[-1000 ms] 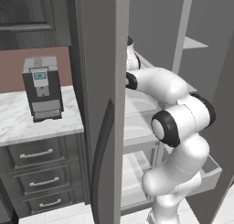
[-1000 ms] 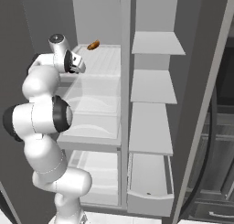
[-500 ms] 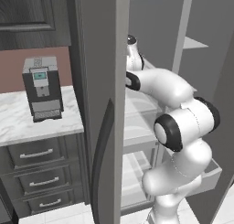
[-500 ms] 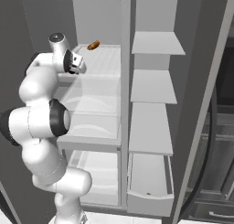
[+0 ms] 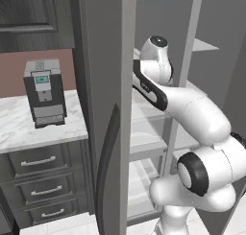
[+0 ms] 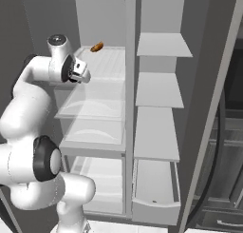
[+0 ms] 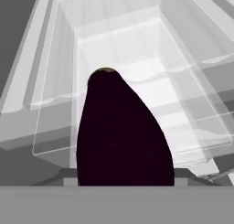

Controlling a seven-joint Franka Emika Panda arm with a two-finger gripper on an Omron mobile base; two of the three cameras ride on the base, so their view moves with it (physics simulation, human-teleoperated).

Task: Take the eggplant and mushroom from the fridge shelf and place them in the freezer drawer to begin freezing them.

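Observation:
The eggplant (image 7: 121,136) is a dark purple-black body that rises from between my fingers in the hand view, its brownish tip pointing away. My gripper (image 6: 79,73) is shut on it, at the left front edge of the upper fridge shelf (image 6: 107,65). The mushroom (image 6: 97,47), a small tan-brown lump, lies at the back left of that shelf, behind and above the gripper and apart from it. The freezer drawer (image 6: 156,209), a light grey box, stands pulled out at the bottom of the right column.
The fridge door (image 5: 103,109) stands open close to the left of my arm. Clear shelves and a bin (image 7: 151,86) lie below the hand. A coffee machine (image 5: 44,92) sits on the marble counter (image 5: 19,128) at left, above dark cabinet drawers (image 5: 41,181).
My arm's elbow has dropped and swung outward, away from the fridge. The hand has stayed by the upper shelf's left front edge. The mushroom has not moved.

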